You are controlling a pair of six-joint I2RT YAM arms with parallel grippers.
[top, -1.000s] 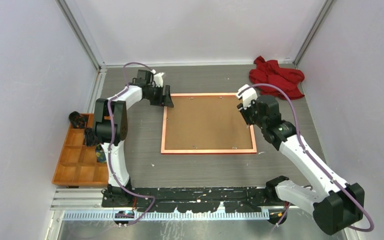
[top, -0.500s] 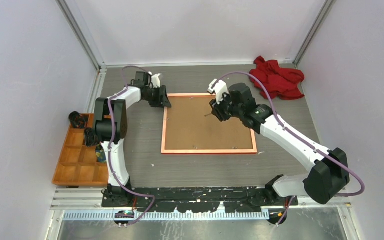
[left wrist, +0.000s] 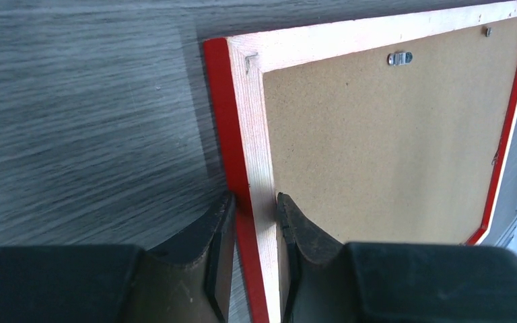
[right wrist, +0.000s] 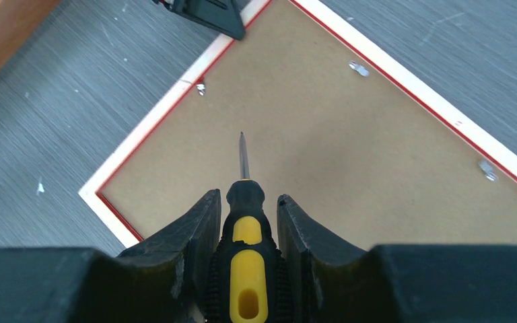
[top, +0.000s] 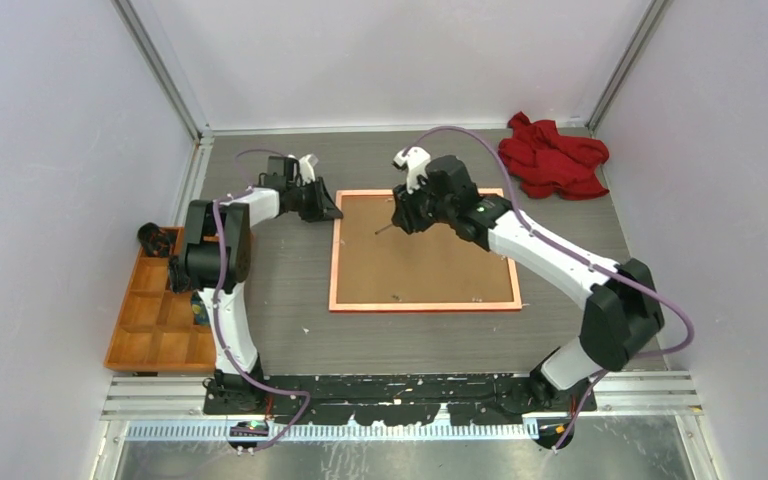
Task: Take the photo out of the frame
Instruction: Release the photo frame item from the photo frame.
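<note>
The red frame (top: 333, 262) lies face down on the table with its brown backing board (top: 430, 255) up. The photo is hidden beneath the board. My left gripper (top: 333, 211) is shut on the frame's left rim (left wrist: 241, 121) near the far left corner, one finger outside the red edge and the other on the board side (left wrist: 256, 210). My right gripper (top: 405, 215) is shut on a black and yellow screwdriver (right wrist: 246, 250) and hovers over the board's far left part. The screwdriver's shaft (right wrist: 242, 156) points down at the board. Small metal tabs (right wrist: 359, 68) sit along the rim.
A crumpled red cloth (top: 555, 155) lies at the far right corner. An orange wooden compartment tray (top: 155, 325) with a few dark items stands along the left wall. Walls close the table in on three sides.
My right arm has swung left across the frame with the screwdriver, from the right rim to the far left part. My left gripper has closed onto the rim. The frame has shifted slightly right.
</note>
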